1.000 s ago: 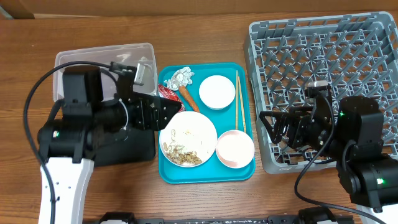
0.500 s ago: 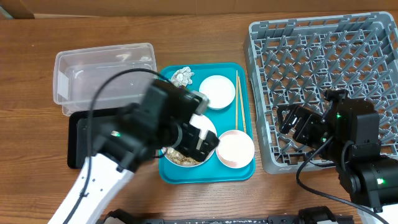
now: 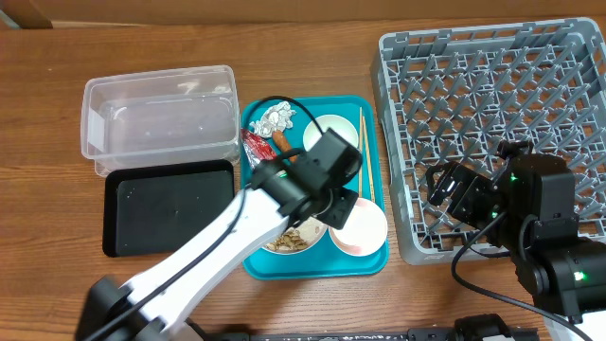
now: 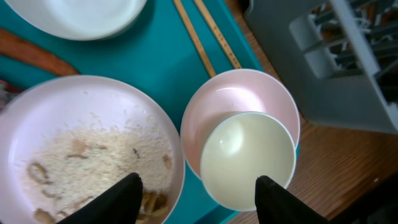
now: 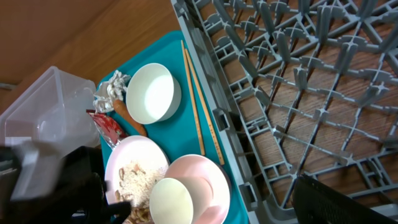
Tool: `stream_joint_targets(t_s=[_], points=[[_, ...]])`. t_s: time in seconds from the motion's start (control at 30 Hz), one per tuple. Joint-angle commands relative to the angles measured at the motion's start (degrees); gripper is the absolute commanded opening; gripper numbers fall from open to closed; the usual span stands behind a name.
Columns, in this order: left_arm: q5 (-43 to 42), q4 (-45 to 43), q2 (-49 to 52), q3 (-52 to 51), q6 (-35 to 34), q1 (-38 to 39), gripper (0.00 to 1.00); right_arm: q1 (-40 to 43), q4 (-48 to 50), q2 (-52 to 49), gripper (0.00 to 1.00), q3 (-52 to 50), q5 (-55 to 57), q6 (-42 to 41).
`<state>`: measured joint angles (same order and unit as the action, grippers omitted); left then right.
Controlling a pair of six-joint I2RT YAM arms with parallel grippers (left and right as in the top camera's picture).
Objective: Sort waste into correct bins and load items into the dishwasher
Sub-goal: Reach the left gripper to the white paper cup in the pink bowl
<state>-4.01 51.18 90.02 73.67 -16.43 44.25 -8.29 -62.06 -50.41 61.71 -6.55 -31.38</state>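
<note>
My left gripper (image 4: 199,202) hangs low over the teal tray (image 3: 365,258), open, one finger above the white plate (image 4: 81,112) of beige scraps (image 4: 81,162), the other at the rim of the small white cup (image 4: 245,155). The cup sits inside the pink bowl (image 4: 230,99). Chopsticks (image 3: 361,133), the white bowl (image 3: 327,128), carrot piece (image 3: 281,142), red packet (image 3: 254,144) and silvery wrapper (image 3: 276,116) lie on the tray's far half. My right gripper (image 3: 445,194) stands open, empty, at the front left corner of the grey rack (image 3: 492,95).
The clear tub (image 3: 156,118) stands left of the teal tray, with the black tray (image 3: 166,204) in front of it. The left arm crosses the tray from the lower left and covers part of the plate in the overhead view.
My left arm has swung right from over the tub and black tray to above the plate and pink bowl, and its jaws have narrowed. The right arm has barely shifted.
</note>
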Motion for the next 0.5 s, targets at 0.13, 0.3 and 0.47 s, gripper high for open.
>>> stream_joint_targets(t_s=[0.13,0.3,0.47], points=[[-2.7,-0.9,8.3,1.0,-1.8,0.9,0.44,-0.2,-0.1,0.4,1.0,1.7,0.9,-0.2],[-3.1,-1.5,10.4,1.0,-1.8,0.9,0.39,-0.2,0.2,0.4,1.0,1.7,0.9,-0.2],[-3.5,-2.5,11.6,1.0,-1.8,1.1,0.29,-0.2,0.2,0.4,1.0,1.7,0.9,-0.2]])
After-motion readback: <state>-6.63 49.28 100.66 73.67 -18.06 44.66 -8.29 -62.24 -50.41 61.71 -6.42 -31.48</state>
